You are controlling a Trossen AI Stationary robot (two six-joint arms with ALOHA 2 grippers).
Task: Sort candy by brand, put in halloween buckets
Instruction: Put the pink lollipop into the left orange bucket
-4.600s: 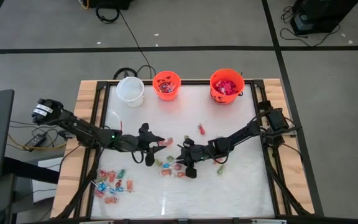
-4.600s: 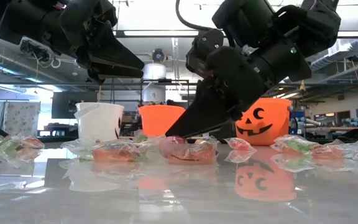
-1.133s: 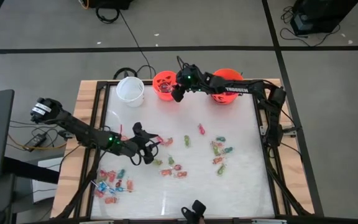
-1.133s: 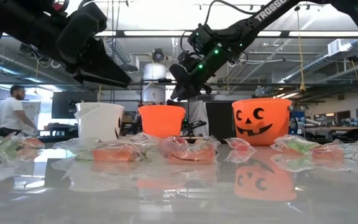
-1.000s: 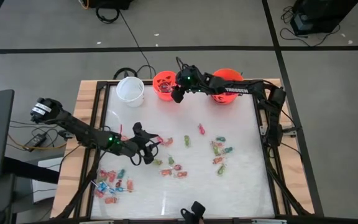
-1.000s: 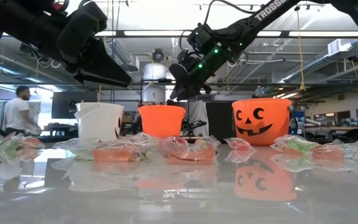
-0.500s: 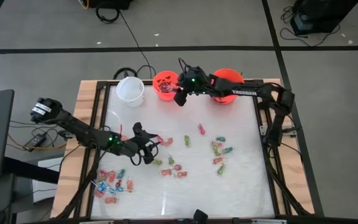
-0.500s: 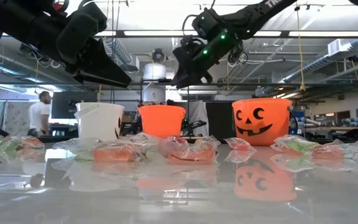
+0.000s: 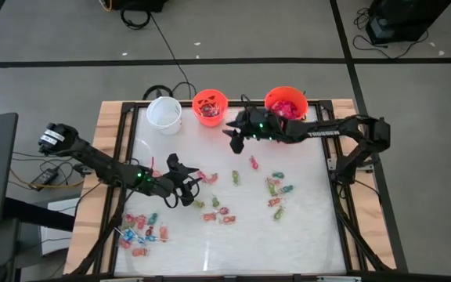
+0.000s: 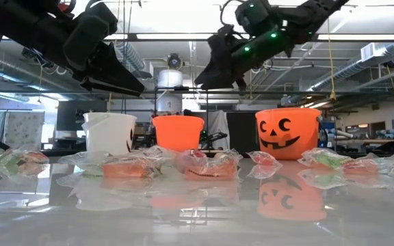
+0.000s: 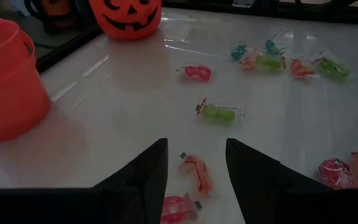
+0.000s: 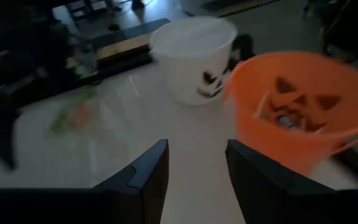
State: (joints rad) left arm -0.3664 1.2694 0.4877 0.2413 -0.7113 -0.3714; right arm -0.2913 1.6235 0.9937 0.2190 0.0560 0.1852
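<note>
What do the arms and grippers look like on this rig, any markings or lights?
Both arms are dark, slim and jointed. The right arm carries white lettering on its link and green lights near the right gripper. The left gripper has two dark tapered fingers; a green light glows behind it.

white table (image 9: pixel 304 227) with scattered candy (image 9: pixel 214 211), three buckets (image 9: pixel 209 107)

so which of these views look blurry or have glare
Right wrist view: dim and motion-smeared, the white bucket and small orange bucket soft-edged. Low view: bright ceiling lights, table mirrors the buckets. Left wrist view: window glare streaks across the table.
</note>
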